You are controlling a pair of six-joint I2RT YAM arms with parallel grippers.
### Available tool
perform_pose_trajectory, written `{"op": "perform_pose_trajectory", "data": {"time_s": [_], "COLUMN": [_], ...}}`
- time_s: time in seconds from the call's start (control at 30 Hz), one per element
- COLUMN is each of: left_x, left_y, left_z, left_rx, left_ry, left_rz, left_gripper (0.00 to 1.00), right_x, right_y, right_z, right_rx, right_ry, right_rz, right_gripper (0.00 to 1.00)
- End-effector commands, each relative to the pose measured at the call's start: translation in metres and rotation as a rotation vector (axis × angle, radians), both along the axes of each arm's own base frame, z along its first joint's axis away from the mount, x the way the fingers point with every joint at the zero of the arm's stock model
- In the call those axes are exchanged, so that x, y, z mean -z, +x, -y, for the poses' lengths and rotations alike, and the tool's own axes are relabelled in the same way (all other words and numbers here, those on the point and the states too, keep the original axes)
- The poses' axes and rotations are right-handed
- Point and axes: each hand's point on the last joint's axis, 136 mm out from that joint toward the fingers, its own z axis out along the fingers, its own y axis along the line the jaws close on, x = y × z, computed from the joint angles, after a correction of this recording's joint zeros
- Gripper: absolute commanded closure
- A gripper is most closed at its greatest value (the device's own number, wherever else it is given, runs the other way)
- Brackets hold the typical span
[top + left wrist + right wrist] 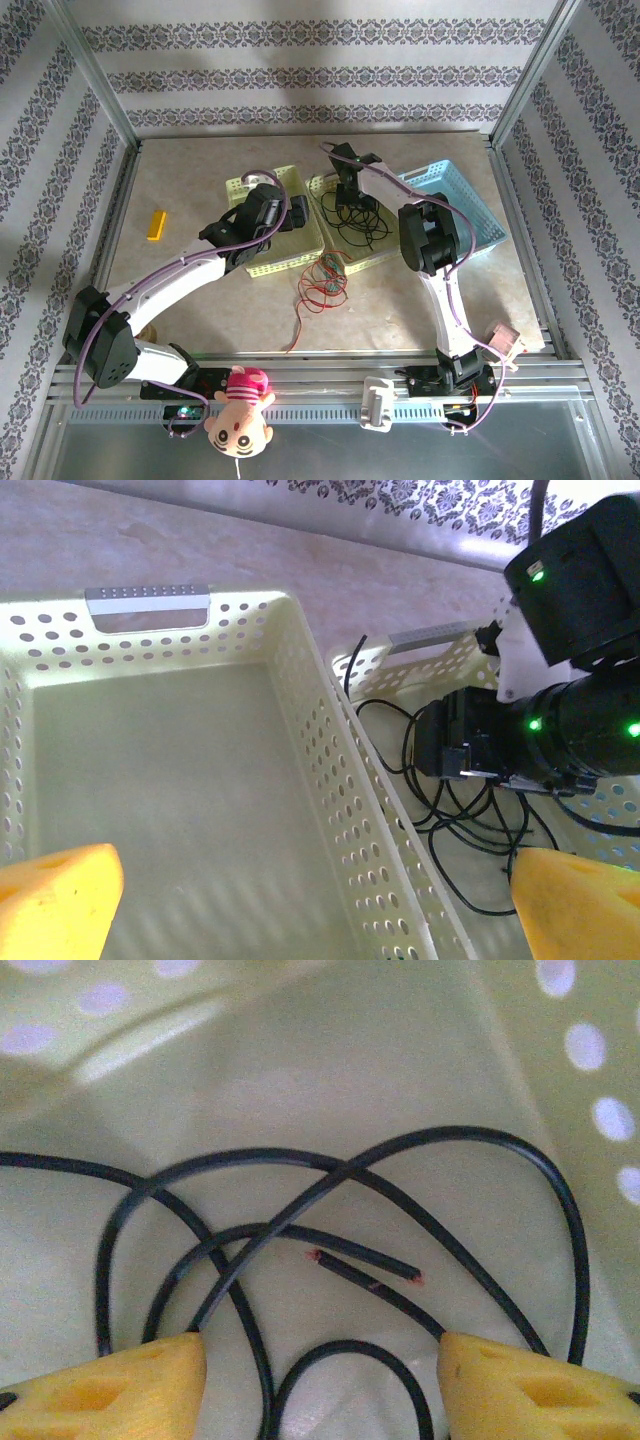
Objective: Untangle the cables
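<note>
Yellow-green basket (pixel 322 780): perforated moulded plastic, smooth, faint gloss. Black cables (pixel 350 1175): smooth rubbery sheath, soft sheen; cut ends show a reddish core. Right claw (pixel 318 1365) pads (pixel 520 1390): yellow, matt, faintly grainy. Bench (pixel 390 310): beige, matt, mottled like stone. Frame rail (pixel 310 385): ribbed bare metal. Doll (pixel 240 425): plush cloth.

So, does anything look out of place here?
Yes: the thin red and green wires lie tangled on the bare table, outside the pale yellow perforated plastic baskets, whereas the thin black wires sit inside one.
</note>
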Motion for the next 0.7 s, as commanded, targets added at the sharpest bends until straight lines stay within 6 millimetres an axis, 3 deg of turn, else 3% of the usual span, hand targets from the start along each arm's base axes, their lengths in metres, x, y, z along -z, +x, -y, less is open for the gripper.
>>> {"op": "perform_pose_trajectory", "data": {"time_s": [0.0,0.33,0.67], "left_x": [-0.015,-0.016,-0.018], "left_y": [0.008,0.009,0.009], "left_z": [0.0,0.001,-0.001], "left_rx": [-0.01,-0.011,-0.004], "left_ry": [-0.024,-0.031,-0.002], "left_rz": [0.029,0.027,0.03], "left_gripper": [0.01,0.01,0.01], "right_x": [0.011,-0.019,-0.026], "right_y": [-0.017,-0.041,-0.07], "right_z": [0.009,0.02,0.023], "right_rx": [-0.019,-0.005,0.014], "right_ry": [-0.068,-0.008,0.091], "right_rz": [-0.048,0.013,0.025], "right_gripper": [0.38,0.38,0.4]}}
